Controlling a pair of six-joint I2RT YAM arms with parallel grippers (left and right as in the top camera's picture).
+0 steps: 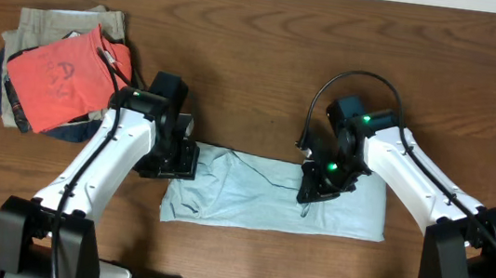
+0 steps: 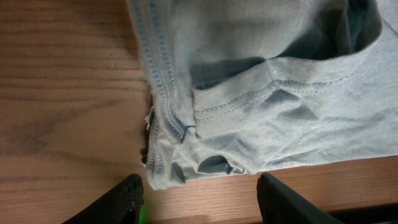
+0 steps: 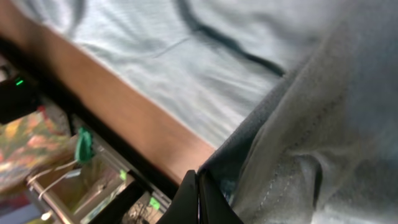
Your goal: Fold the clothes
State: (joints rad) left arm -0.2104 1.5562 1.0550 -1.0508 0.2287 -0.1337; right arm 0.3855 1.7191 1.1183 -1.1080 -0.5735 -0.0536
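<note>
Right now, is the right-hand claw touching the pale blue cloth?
Touching. The right wrist view shows the right gripper shut, with a fold of the pale blue garment pinched at its fingertips.

The pale light-blue wrinkled cotton garment (image 1: 268, 207) lies on the brown wooden counter (image 1: 261, 28). The left claw (image 1: 184, 162) is at the garment's left rear corner. The right claw (image 1: 309, 191) is about midway between its rear and front edges, right of centre. Well to the garment's left rear, a red-orange printed T-shirt (image 1: 63, 76) lies on a stack of folded khaki and navy garments (image 1: 55, 28).
</note>
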